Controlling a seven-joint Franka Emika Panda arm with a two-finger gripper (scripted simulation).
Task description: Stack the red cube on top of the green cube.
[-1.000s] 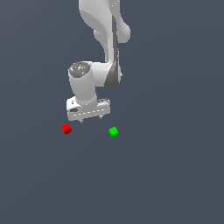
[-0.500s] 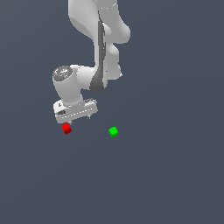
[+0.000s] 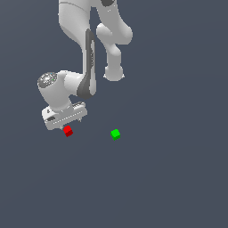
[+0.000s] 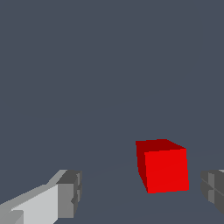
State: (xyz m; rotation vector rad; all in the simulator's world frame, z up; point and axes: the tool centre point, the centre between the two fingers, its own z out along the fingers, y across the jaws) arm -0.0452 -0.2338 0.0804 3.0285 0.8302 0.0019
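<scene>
Dark grey worktop (image 3: 178, 178) carried the red cube (image 3: 67, 131) and, well apart toward the exterior view's right, the green cube (image 3: 115, 134). The gripper (image 3: 67, 125) hovered over the red cube, fingers (image 4: 65, 194) apart, the cube between them and untouched.

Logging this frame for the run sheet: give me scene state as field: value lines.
red cube: on the floor, between the open fingers in the wrist view, not gripped
green cube: on the floor, apart from the red cube, toward the exterior view's right
gripper: open, low over the red cube
stack: not yet made
contact between fingers and red cube: none visible, gaps on both sides
</scene>
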